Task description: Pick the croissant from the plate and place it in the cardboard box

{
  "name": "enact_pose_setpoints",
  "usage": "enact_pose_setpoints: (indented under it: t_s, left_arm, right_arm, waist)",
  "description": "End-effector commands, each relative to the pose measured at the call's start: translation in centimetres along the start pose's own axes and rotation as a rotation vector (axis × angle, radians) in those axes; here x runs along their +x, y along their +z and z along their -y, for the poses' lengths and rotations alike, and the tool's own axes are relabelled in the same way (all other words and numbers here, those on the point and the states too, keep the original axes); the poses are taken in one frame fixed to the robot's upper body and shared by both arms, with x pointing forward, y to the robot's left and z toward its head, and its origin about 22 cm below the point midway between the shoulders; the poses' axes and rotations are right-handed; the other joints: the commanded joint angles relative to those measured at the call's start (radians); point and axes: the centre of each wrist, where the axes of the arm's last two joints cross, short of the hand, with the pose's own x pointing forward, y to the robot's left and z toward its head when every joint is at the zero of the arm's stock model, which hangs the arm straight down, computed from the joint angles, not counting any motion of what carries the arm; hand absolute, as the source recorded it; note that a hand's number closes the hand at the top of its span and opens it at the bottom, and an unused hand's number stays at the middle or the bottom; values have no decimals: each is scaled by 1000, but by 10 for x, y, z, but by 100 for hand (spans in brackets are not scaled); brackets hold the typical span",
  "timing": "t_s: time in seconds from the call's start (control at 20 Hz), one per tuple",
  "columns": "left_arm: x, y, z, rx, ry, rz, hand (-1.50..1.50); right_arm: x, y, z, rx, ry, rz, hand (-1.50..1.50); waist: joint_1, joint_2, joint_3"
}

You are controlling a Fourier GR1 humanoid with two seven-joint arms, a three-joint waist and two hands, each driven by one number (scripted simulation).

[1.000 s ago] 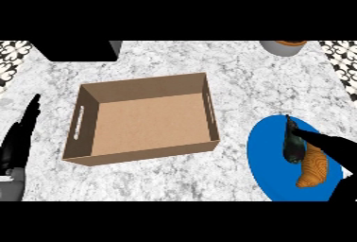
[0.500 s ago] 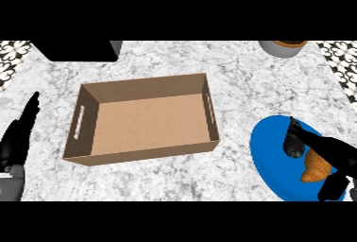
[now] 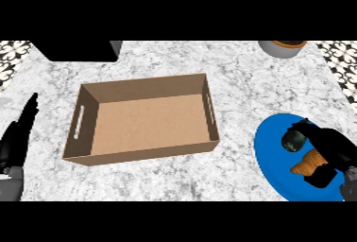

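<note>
The counter (image 3: 244, 71) under me looks like polished marble, white with grey veins and smooth. The box (image 3: 150, 123) is plain brown cardboard, matt, with its walls darker than its floor. The plate (image 3: 275, 160) is an even blue and smooth; glazed or plastic, I cannot tell. The croissant (image 3: 310, 163) is golden-brown with a ridged crust. My right hand (image 3: 327, 146) is black with a dull sheen, and my left hand (image 3: 17, 142) is black and matt. The pot (image 3: 282, 47) is smooth grey.

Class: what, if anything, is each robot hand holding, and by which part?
The right robot hand curls round the croissant on the blue plate, closing over its right part; its left end still shows. The left robot hand holds nothing.
</note>
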Motion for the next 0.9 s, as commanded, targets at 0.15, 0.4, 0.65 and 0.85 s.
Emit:
enact_pose_setpoints:
  t_s: [0.15,0.4,0.65,0.85]
  left_arm:
    - [-18,9,-20,44,-2,-59,0]
    - [-18,14,-14,34,-14,-67,0]
    - [-13,11,-18,25,-12,-53,0]
    - [-14,9,-6,15,3,-47,0]
  right_arm:
    - [96,20,-63,-130,-274,-272,150]
    - [153,50,-63,-332,-302,-422,150]
    - [218,85,-37,-534,-273,-476,150]
    - [255,121,-5,-753,-193,-401,150]
  waist:
    - [-61,-17,8]
    - [-75,-21,7]
    - [-48,-14,7]
    - [-35,-6,7]
